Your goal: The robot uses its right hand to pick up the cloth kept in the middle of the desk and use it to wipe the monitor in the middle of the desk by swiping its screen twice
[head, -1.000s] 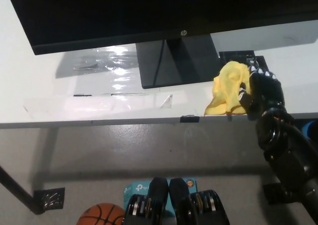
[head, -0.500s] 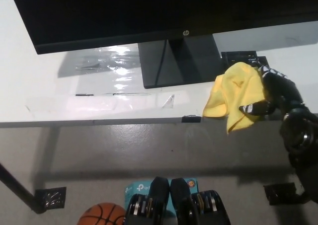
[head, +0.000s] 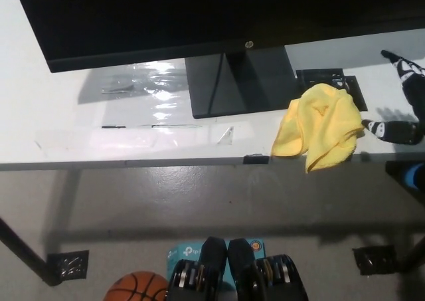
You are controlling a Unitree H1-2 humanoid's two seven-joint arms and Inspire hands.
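Lying crumpled at the desk [head: 66,88] front edge, the yellow cloth [head: 321,124] sits just right of the monitor stand [head: 232,82], one corner hanging past the edge. Right hand [head: 406,101] is just right of the cloth, fingers spread, holding nothing; one fingertip near the cloth's right side, contact unclear. Cloth's long axis runs diagonal from upper right to lower left. Half a second ago the hand gripped the cloth; now it's released and pulled right. Monitor [head: 199,15] unchanged. Left hand out of view.
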